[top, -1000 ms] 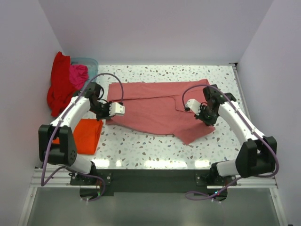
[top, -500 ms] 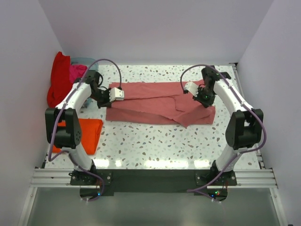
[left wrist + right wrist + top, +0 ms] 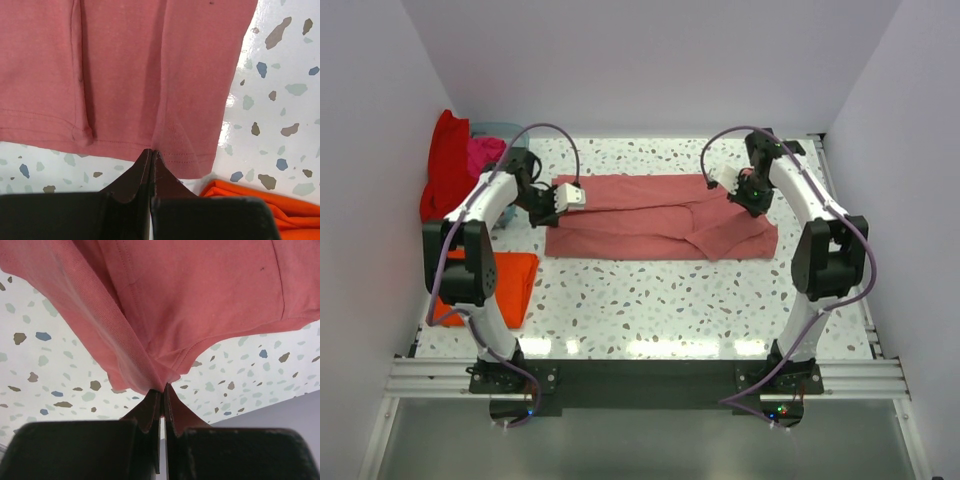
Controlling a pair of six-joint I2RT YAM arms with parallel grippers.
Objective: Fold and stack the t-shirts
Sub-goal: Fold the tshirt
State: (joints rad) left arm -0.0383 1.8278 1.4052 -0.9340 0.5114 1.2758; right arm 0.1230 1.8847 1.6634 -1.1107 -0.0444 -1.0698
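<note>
The dusty rose-pink t-shirt (image 3: 650, 217) lies across the far middle of the table as a folded band. My left gripper (image 3: 544, 206) is shut on its left hem, seen in the left wrist view (image 3: 151, 151) pinching the stitched edge of the pink cloth (image 3: 125, 70). My right gripper (image 3: 750, 196) is shut on the shirt's right end; in the right wrist view (image 3: 162, 388) bunched pink cloth (image 3: 190, 295) hangs from the closed tips. A folded bright orange t-shirt (image 3: 505, 285) lies at the near left and shows in the left wrist view (image 3: 255, 196).
A red t-shirt (image 3: 444, 178) and a magenta one (image 3: 485, 155) hang over the pale blue basket (image 3: 508, 130) at the far left corner. White walls close in the table's left, far and right sides. Speckled tabletop (image 3: 650, 300) lies in front of the pink shirt.
Both grippers moved toward the far edge, carrying the pink shirt's near edge back over itself. The shirt went from a spread shape to a narrower folded band.
</note>
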